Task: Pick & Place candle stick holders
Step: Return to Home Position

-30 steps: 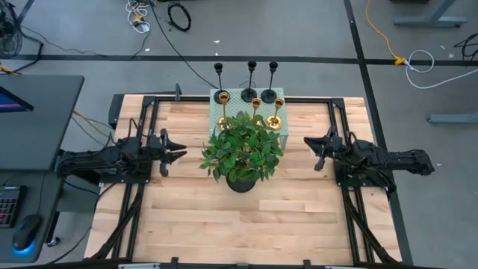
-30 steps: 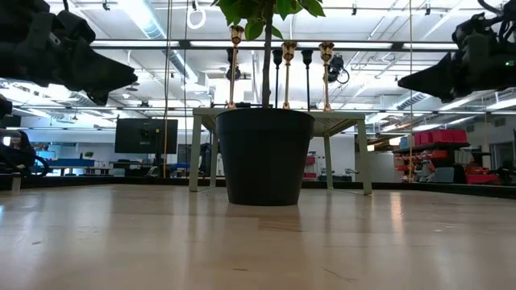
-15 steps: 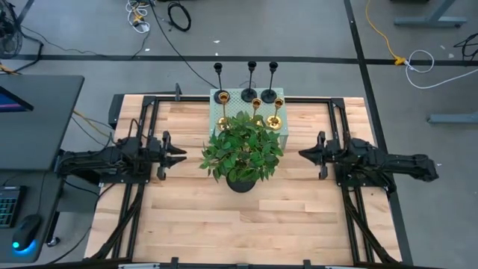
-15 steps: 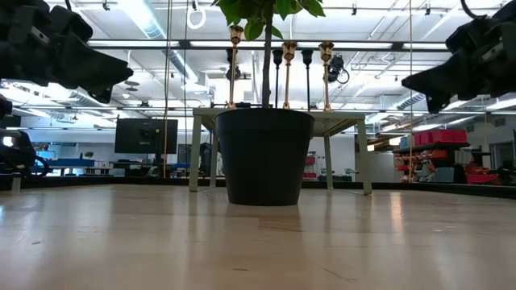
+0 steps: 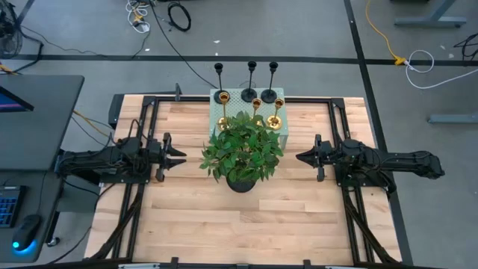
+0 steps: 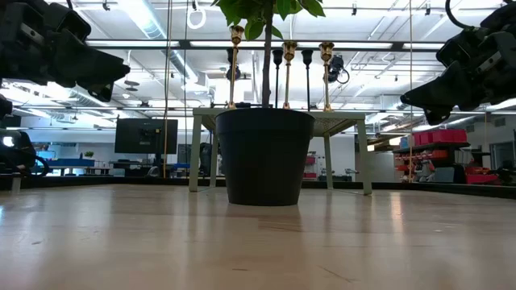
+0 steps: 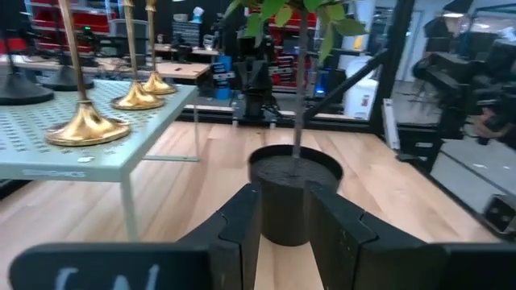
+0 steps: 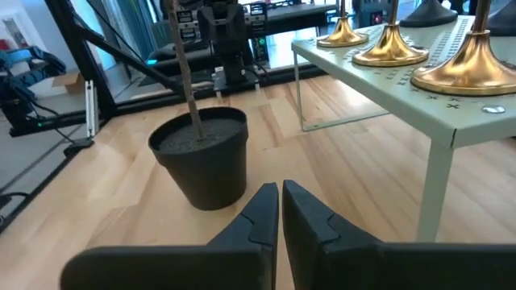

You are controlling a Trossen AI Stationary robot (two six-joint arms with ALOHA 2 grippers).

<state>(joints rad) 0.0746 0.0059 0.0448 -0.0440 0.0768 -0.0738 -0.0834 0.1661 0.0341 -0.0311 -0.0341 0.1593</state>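
All six candle stick holders — three black, three gold — stand on the pale green shelf; none left to place. Left gripper empty, fingers parted; right gripper empty, fingers together.

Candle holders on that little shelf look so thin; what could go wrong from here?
1. The gold candle holders stand near the edge of the shelf on slim stems; a knock to the shelf might topple them.
2. In the high view, leaves of the plant cover part of them, and the left tool and right tool both point at the plant; a stray swing might push leaves into the holders.
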